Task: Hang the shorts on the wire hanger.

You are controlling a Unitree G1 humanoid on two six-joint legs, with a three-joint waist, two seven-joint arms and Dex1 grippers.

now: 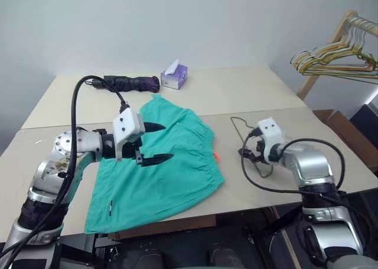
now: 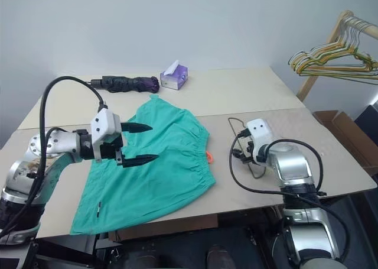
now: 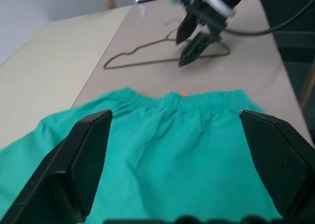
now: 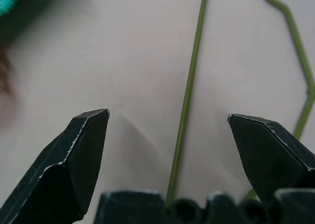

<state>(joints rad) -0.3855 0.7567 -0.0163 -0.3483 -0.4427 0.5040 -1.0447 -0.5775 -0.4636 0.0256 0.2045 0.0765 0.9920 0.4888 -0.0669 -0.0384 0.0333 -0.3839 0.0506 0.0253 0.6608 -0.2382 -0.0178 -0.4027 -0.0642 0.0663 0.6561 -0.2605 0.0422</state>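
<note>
Shorts [image 1: 165, 174] soft matt cloth; wire hanger [image 3: 147, 61] thin metal; table [image 1: 236, 91] smooth matt.

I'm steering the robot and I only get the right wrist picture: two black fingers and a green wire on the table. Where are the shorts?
Observer: The shorts lie spread flat on the table, to the left of the wire hanger, with a gap between them.
Operator: Is my other hand holding them?
Observer: No. The left gripper is above the shorts with its fingers open, holding nothing.
Operator: Anything else up there?
Observer: A purple tissue box and what looks like a dark folded umbrella sit at the table's far side.
</note>
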